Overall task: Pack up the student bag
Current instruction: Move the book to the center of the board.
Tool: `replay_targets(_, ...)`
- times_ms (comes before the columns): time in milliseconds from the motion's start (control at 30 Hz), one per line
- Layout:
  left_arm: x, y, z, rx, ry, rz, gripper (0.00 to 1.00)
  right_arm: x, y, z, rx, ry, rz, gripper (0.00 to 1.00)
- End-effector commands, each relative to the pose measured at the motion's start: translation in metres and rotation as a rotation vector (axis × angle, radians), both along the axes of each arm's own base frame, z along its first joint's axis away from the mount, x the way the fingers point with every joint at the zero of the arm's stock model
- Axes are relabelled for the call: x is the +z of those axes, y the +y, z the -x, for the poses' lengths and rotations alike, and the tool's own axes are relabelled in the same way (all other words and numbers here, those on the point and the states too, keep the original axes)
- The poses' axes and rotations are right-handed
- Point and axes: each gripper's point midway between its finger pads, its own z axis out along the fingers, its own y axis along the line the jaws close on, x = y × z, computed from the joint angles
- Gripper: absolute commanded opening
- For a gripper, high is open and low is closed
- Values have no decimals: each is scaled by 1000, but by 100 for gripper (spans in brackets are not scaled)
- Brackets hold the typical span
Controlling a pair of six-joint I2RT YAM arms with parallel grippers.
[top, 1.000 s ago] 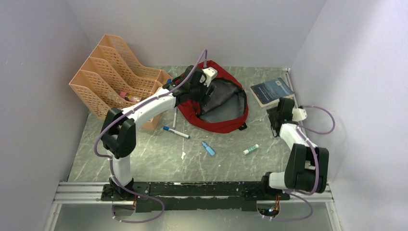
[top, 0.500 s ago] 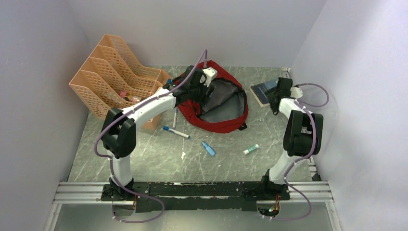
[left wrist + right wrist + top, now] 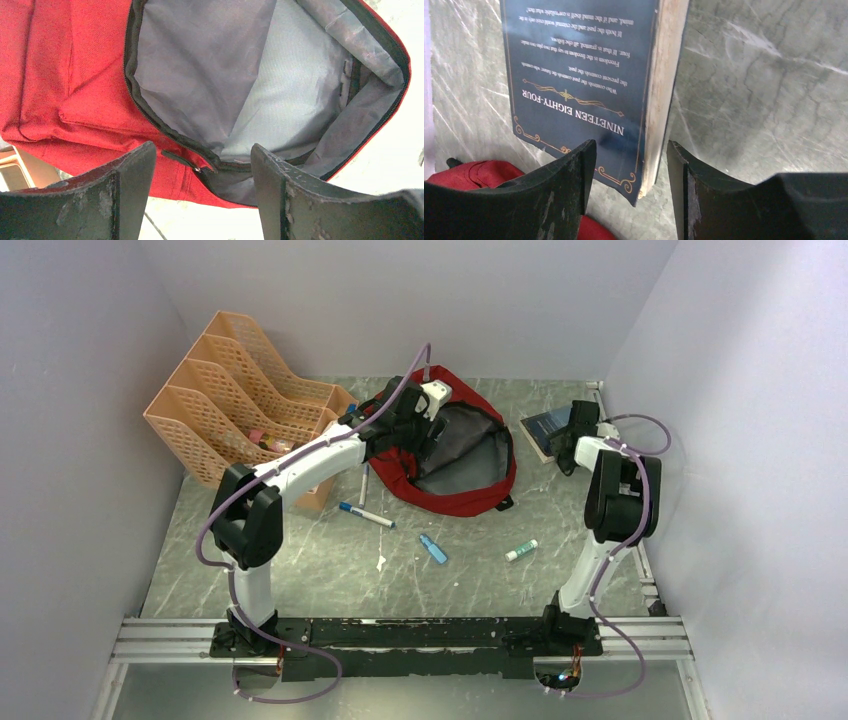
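Right wrist view: our right gripper stands half open astride the near corner of the book, page edge close to one finger, nothing clamped that we can see. Book's long axis runs away from the jaws; the bag lies just left of it, mouth open, left gripper wide over its rim.

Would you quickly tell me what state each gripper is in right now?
Left gripper: open, empty, fingers above the open student bag.
Right gripper: open, fingers either side of a corner of the book, not clamped.
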Motion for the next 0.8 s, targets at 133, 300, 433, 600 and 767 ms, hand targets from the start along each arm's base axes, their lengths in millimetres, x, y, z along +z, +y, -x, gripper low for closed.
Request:
replay_targets(133, 15, -5, 0, -17, -25, 18, 74, -15, -3, -2, 2, 32, 11, 48)
replay_targets(300, 17, -4, 0, -20, -30, 17, 74, -24, 2, 2, 19, 37, -5, 19)
replay_targets(433, 16, 0, -4, 4, -40, 2, 74, -26, 5, 13, 31, 29, -4, 0)
replay_targets(600, 16, 1, -5, 7, -41, -1, 75, -24, 8, 36, 53, 25, 1, 0)
replay_targets(767, 18, 2, -5, 8, -47, -2, 75, -15, 18, 67, 69, 24, -23, 0)
